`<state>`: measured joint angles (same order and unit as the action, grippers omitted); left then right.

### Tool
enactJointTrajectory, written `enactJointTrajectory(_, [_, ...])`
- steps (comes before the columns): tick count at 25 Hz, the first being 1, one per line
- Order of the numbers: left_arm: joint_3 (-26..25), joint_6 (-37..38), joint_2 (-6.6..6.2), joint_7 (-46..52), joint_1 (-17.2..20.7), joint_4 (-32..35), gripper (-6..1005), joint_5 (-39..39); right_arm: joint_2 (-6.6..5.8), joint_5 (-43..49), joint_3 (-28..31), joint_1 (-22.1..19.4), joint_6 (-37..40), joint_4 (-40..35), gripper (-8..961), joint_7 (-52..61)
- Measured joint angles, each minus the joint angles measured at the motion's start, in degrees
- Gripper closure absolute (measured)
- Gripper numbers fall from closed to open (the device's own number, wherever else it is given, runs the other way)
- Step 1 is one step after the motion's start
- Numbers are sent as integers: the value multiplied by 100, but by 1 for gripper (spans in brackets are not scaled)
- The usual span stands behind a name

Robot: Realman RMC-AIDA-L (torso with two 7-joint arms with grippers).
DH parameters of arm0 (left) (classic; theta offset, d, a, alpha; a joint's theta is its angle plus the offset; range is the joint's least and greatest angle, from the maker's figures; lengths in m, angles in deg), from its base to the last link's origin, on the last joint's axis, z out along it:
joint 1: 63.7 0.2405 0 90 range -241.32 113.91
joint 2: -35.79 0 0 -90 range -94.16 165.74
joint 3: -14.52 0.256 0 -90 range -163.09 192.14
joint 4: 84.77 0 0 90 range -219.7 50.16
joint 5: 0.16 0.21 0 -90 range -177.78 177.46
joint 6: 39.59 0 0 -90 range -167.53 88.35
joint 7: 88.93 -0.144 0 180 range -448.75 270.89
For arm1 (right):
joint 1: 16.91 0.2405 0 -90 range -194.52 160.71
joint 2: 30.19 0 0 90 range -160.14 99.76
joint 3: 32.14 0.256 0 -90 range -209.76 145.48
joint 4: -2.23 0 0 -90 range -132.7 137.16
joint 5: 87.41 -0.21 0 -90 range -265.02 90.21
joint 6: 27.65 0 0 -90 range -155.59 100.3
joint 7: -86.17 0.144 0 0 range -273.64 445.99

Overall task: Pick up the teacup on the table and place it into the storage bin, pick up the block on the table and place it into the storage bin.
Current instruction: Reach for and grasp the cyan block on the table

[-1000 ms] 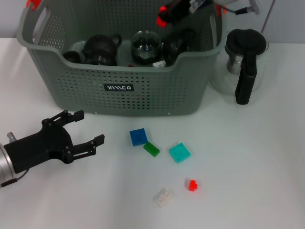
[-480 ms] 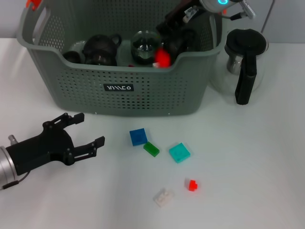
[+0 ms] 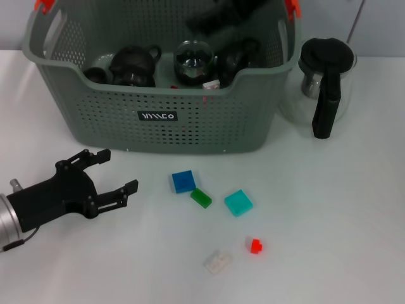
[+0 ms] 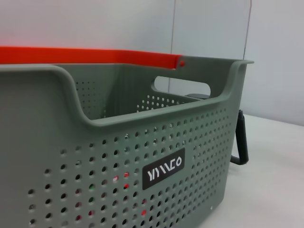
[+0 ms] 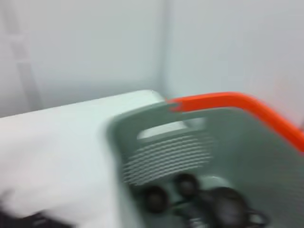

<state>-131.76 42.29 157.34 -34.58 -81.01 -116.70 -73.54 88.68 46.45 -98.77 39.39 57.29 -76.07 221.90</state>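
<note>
The storage bin (image 3: 190, 120) stands at the back of the table and fills the left wrist view (image 4: 95, 156). Inside it are dark teapots (image 3: 133, 66), a glass teacup (image 3: 193, 60) and a small red piece (image 3: 207, 97) seen through the holes. On the table in front lie a blue block (image 3: 183, 181), a green one (image 3: 201, 197), a teal one (image 3: 238, 202), a small red one (image 3: 255, 245) and a clear one (image 3: 217, 261). My left gripper (image 3: 119, 169) rests open at the front left, apart from the blocks. My right gripper (image 3: 218, 14) is a dark blur above the bin's back.
A clear glass pitcher (image 3: 326, 82) with a black handle stands right of the bin. The bin's orange handle clips (image 3: 293, 7) sit at its top corners. The right wrist view looks down into the bin (image 5: 190, 156).
The red block held by my right gripper above the bin has dropped into the bin. The right arm has pulled back and up. The left arm has stayed put.
</note>
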Motion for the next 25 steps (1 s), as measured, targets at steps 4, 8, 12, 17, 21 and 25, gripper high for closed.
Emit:
enactJointTrajectory(4, [-9, -71, -1, 10, -5, -4, 109, -29, -140, -684, 127, -490, 1309, -610, 255, 2])
enactJointTrajectory(8, [-19, -164, 0, 12, 3, -6, 109, -53, -138, -696, 240, -815, 1893, -616, 254, 35])
enactJointTrajectory(12, [-31, -228, 0, 14, -1, -7, 109, -59, -70, -510, 81, -1068, 2102, -451, 255, -80])
enactJointTrajectory(17, [-32, -237, 0, 15, -27, -4, 109, -61, 118, 5, -537, -1160, 2173, -146, 255, -787])
enactJointTrajectory(21, [-33, -263, 0, 15, -27, -1, 109, -56, 150, 244, -1598, -1277, 1572, 299, 255, -1573])
enactJointTrajectory(25, [-32, -277, 13, 15, -23, 13, 109, -25, 154, 420, -2249, -1303, 594, 761, 254, -1821])
